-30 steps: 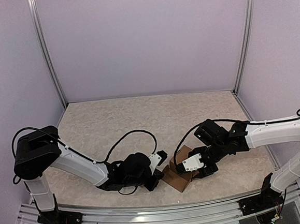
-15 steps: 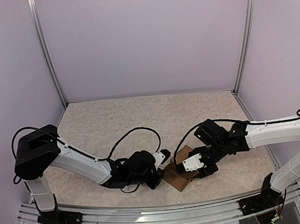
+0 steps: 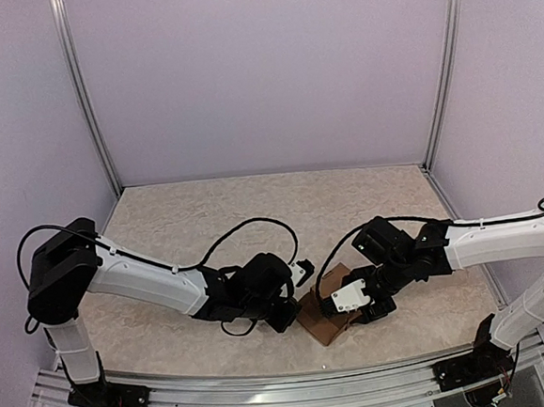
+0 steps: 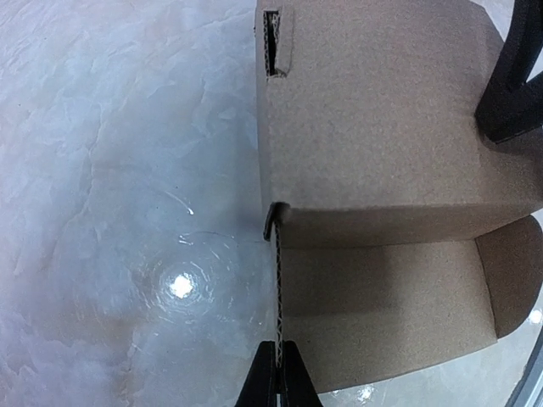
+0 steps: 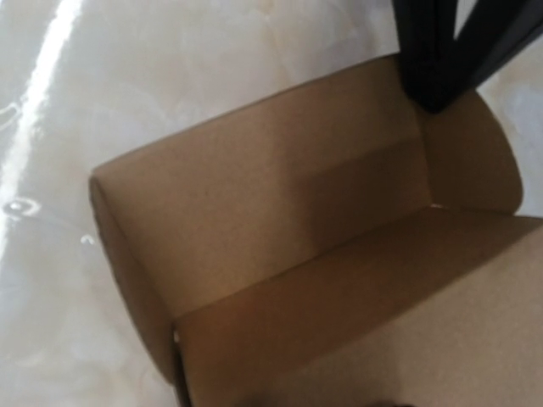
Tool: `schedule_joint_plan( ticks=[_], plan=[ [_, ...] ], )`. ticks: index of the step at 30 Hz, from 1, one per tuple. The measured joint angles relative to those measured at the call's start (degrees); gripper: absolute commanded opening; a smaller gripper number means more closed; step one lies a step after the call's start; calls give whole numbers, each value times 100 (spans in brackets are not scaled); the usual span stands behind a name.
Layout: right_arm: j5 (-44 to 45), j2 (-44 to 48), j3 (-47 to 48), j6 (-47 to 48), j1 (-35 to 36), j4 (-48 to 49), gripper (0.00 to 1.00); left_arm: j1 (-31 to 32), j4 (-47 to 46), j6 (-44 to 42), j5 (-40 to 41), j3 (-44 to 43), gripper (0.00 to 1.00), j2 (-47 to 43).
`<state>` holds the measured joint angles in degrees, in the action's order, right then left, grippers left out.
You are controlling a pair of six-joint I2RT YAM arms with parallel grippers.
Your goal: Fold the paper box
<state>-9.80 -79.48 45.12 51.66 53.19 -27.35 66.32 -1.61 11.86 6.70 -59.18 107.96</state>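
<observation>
Left arm [image 3: 146, 284], right arm [image 3: 501, 239] — white links, black joints, thin black cables [image 3: 254, 220].

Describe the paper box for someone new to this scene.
On the pale marbled table, look near the front edge, where the two arms meet. The paper box is between the left end effector and right end effector: the only brown cardboard thing, partly folded.

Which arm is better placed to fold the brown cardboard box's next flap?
Left, probably: the left tool pinches an open flap's edge on the brown cardboard box, while the right tool grips its body.
</observation>
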Motion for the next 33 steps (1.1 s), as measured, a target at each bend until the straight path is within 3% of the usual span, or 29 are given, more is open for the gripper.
schedule_joint_plan(
  ticks=[14,26,33],
  plan=[
    [83,15,-11,44,85,33,61,-186,1141,70,-400,-680,2,33],
    [125,9,-17,-153,116,116,57,-269,1154,70,-597,-680,2,33],
    [153,-101,-17,-367,151,275,63,-275,1071,94,-625,-553,2,31]
  ],
)
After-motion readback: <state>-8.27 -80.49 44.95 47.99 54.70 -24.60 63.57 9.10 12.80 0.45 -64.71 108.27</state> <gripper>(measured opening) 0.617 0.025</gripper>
